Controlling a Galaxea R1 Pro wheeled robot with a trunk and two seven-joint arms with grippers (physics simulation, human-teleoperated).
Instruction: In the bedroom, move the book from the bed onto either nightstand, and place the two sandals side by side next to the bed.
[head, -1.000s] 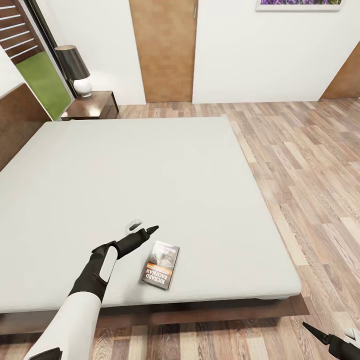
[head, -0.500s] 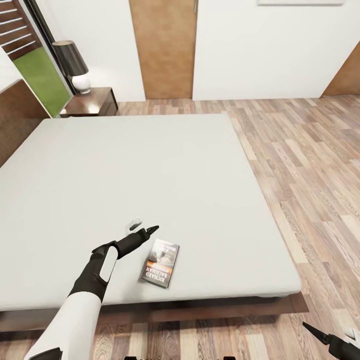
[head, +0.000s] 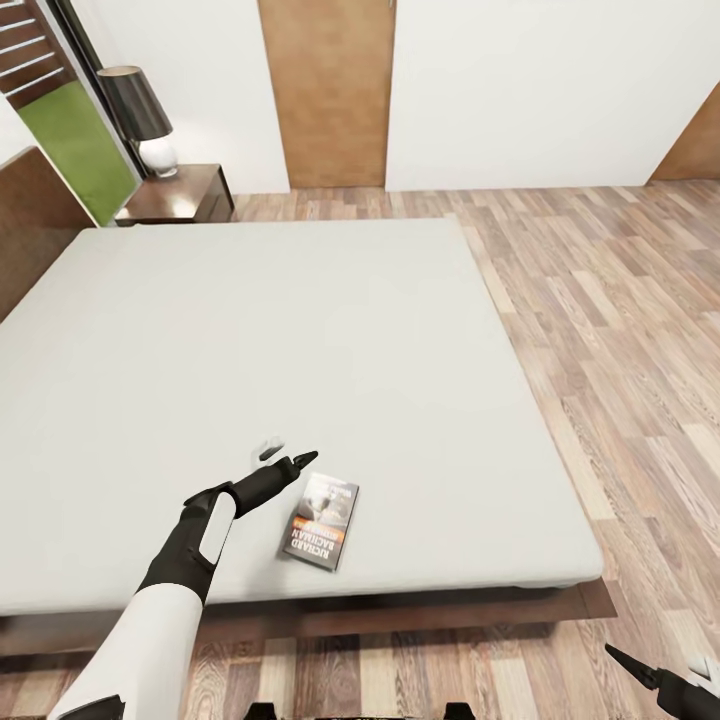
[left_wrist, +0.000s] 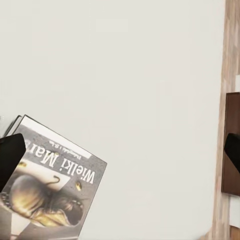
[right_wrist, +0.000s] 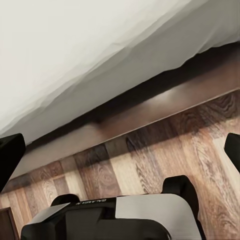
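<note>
Nearest, head view: right gripper (head: 665, 678), black, low at the corner over the light wood-plank floor (head: 620, 330), just off the foot of the bed; dark fingertip (head: 625, 662) juts out w/ a white part beside it, fingers spread apart, nothing betw them. Right wrist view: its two dark fingertips (right_wrist: 10, 155) at opposite edges, wide apart, facing the dark-brown wooden bed frame (right_wrist: 150, 110) and pale mattress edge above it, plus part of the robot's white-and-black base (right_wrist: 115, 215) on the planks.

Next: left arm, white forearm w/ black wrist, reaches over the large low platform bed w/ pale-grey mattress (head: 260, 340). Left gripper (head: 285, 455) hovers just beside the small thin paperback book w/ grey-and-orange cover (head: 322, 521), not touching it; fingers parted, empty. Book lies flat on the mattress by the near side edge, slightly askew, lettering visible. Left wrist view: book (left_wrist: 50, 190) low in shot, dark picture on cover, one black fingertip (left_wrist: 10, 155) overlapping its corner; cannot tell if it touches.

Far: dark-brown wooden nightstand (head: 180, 195) at the bed's far left corner, by the headboard (head: 30, 230); on top a lamp w/ white base and dark shade (head: 140, 115). Behind, white wall and brown wooden door (head: 330, 90)
</note>
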